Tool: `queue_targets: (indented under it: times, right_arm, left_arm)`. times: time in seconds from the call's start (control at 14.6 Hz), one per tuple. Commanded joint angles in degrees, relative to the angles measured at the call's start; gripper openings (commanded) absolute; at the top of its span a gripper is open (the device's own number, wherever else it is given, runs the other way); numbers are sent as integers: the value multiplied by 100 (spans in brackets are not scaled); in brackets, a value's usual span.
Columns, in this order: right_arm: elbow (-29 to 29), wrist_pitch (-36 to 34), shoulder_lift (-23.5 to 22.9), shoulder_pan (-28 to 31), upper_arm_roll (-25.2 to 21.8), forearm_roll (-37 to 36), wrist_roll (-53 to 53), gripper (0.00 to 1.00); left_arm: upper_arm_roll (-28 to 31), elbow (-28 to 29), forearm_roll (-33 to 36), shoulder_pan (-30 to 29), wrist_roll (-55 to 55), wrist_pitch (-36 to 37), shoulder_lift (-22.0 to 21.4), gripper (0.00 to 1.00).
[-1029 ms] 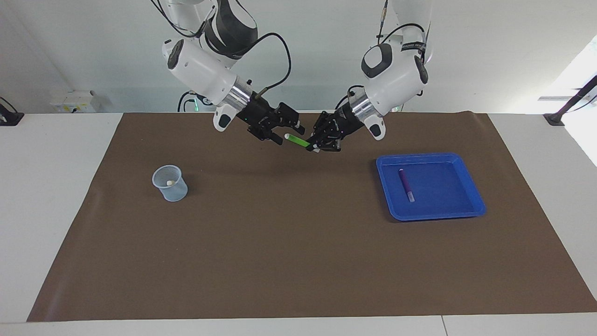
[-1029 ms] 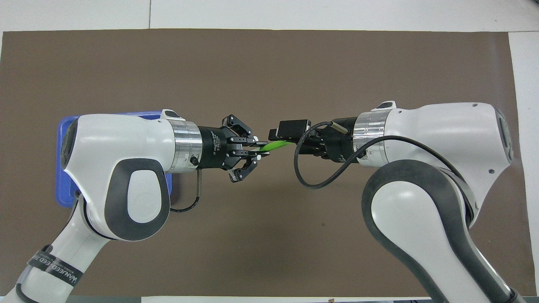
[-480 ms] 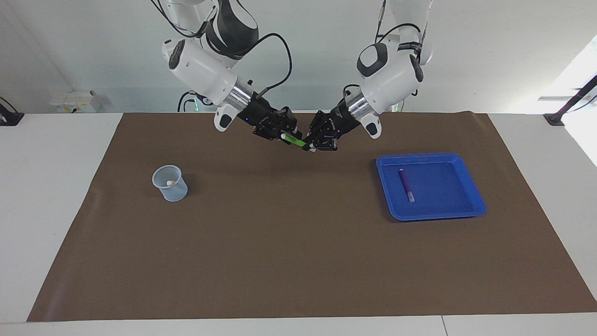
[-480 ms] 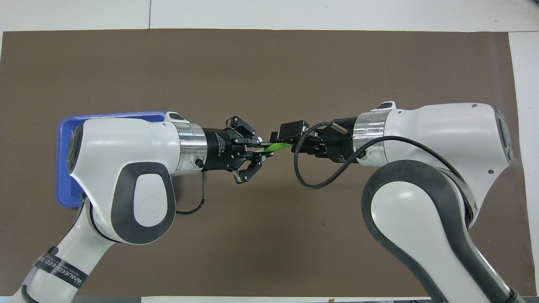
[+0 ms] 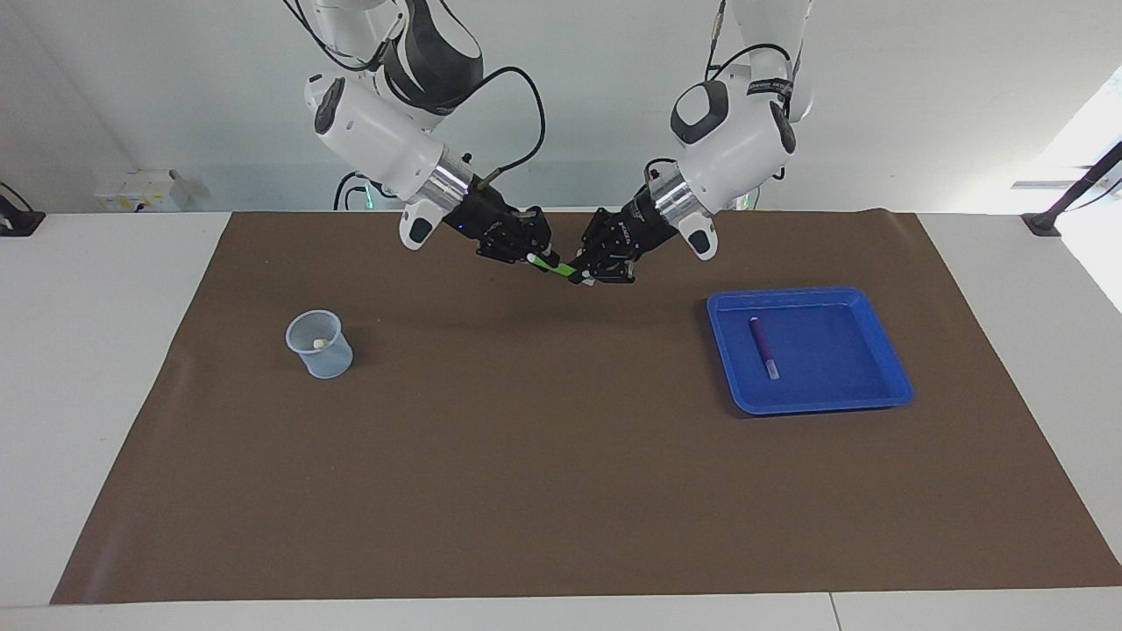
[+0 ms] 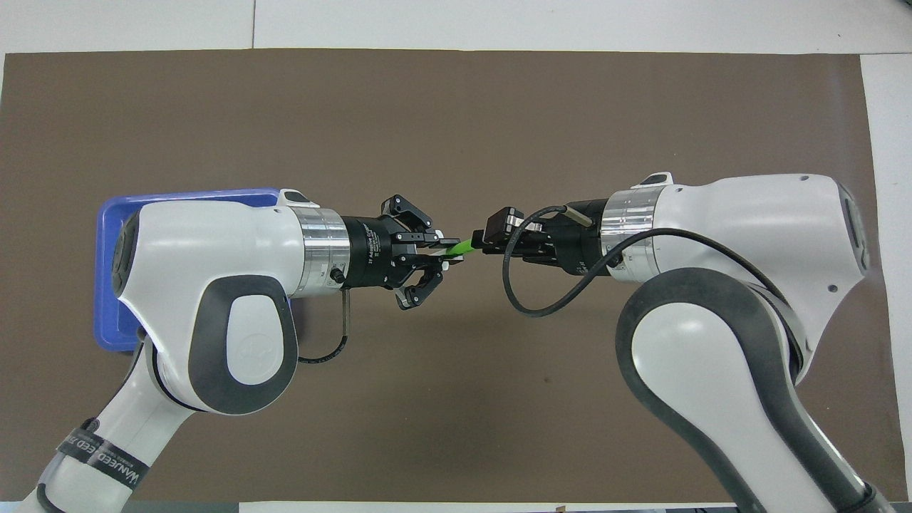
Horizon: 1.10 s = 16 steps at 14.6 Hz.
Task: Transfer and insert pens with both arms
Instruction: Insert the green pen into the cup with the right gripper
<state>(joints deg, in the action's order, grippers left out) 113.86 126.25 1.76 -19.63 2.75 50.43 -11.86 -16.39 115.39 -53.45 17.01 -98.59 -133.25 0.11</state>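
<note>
Between both grippers' clamped fingers, left gripper [image 5: 585,273] and right gripper [image 5: 536,254]: green pen [image 5: 550,265].

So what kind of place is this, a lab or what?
Probably a robotics lab: two white arms, left gripper and right gripper, pass a green pen over a brown mat, bare white walls.

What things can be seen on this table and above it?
green pen: one, bright green, in the air over the mat, between both grippers
purple pen: one, purple, lying in the tray
tray: one, blue, on the mat, toward the left arm's end
cup: one, clear pale blue, on the mat, toward the right arm's end, a whitish tip inside
mat: one, brown, on the white table
left gripper: one, black, shut on the green pen
right gripper: one, black, at the pen's other end
</note>
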Motion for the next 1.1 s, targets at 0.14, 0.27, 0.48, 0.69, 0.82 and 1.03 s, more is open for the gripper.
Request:
queue_targets:
  times: [0.14,0.27,0.48,0.69,0.82,1.03]
  right_arm:
    - [40,-293,87,179,-11,-742,97,0]
    - [-13,-880,201,397,-47,-1549,446,0]
    - [-293,-1917,281,1029,-47,-2648,1840,0]
    - [-645,-2605,237,1802,-38,-3791,3939,0]
    - [-752,-2554,184,1954,-29,-4502,4646,0]
    - [-542,-2159,219,2006,-38,-5208,5202,0]
  left_arm:
    - [66,150,-17,13,77,-61,-169,100]
    - [75,168,106,-22,698,113,-178,100]
    - [101,81,832,-434,1543,859,-178,100]
    - [110,10,1626,-891,2245,1650,-178,100]
    - [119,10,2203,-1085,2956,2038,-178,100]
    - [119,27,3172,-1296,3932,2346,-161,100]
